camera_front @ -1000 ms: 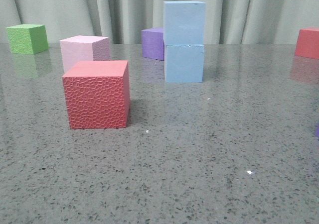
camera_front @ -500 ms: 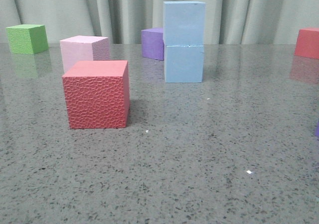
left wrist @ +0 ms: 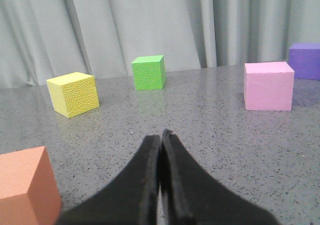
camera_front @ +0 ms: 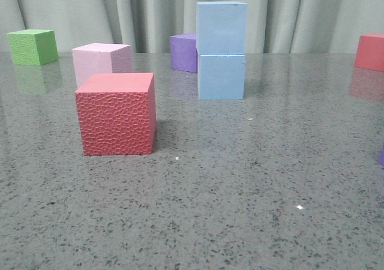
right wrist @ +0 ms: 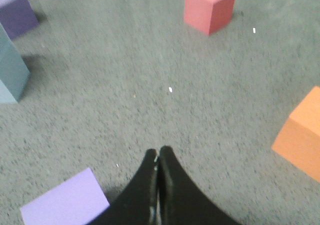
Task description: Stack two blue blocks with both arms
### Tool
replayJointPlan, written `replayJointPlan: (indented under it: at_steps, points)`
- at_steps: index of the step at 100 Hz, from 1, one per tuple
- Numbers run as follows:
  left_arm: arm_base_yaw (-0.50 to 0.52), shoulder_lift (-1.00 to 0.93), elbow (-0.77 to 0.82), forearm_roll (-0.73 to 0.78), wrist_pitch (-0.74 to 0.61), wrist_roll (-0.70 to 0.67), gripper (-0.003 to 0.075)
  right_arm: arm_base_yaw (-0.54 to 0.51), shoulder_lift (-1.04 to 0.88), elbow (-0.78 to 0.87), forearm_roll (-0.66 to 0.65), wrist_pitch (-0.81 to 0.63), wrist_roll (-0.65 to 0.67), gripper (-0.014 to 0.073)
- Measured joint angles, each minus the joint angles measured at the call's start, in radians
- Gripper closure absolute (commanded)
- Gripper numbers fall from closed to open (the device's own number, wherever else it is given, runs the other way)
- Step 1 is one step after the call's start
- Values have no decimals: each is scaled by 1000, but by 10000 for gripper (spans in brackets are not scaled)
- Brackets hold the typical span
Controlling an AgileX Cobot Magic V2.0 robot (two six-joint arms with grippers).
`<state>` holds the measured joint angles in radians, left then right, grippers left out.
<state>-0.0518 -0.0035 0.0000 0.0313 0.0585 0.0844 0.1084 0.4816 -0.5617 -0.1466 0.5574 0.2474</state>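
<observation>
Two blue blocks [camera_front: 221, 51] stand stacked at roughly 12 o'clock in the front view, the upper cube resting squarely on the lower, faces nearly flush, on the grey speckled table [camera_front: 240, 210]. The stacking therefore appears complete. The left gripper [left wrist: 161, 135] is clenched with its fingers pressed together and holds nothing; the right gripper [right wrist: 158, 152] is likewise clenched and empty, and neither touches the stack. Handling judgement: the blocks look like light, matte foam-type cubes, slightly compliant and not slippery, so any corrective grasp is best taken across two opposite vertical faces at mid-height, with the jaws first spread wider than the cube. A push on the upper block alone would probably shear it off the lower one. Clearance: the purple cube [camera_front: 183, 52] sits just beside the stack at its 10 o'clock and behind it; the pink cube [camera_front: 101, 61] and the red textured cube [camera_front: 116, 114] lie at 9 and 8 o'clock, apart from it. The 3 o'clock and 6 o'clock sides of the stack are open table, giving the freest approach and retreat paths. A second red cube [camera_front: 369, 51] stands well apart at the right edge.
</observation>
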Motion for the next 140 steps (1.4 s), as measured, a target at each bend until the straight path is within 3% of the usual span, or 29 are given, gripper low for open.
replayJointPlan:
  at_steps: [16, 31, 54, 83, 140]
  points:
    - [0, 0, 0, 0, 0, 0, 739, 0, -179, 150, 1, -138, 0, 717]
    - [0, 0, 0, 0, 0, 0, 739, 0, -331, 268, 16, -177, -5, 717]
    - [0, 0, 0, 0, 0, 0, 739, 0, -479, 389, 147, -181, -158, 717]
    - [0, 0, 0, 0, 0, 0, 739, 0, -492, 455, 166, -221, -198, 717]
    - [0, 0, 0, 0, 0, 0, 739, 0, -492, 589, 166, -429, -200, 717]
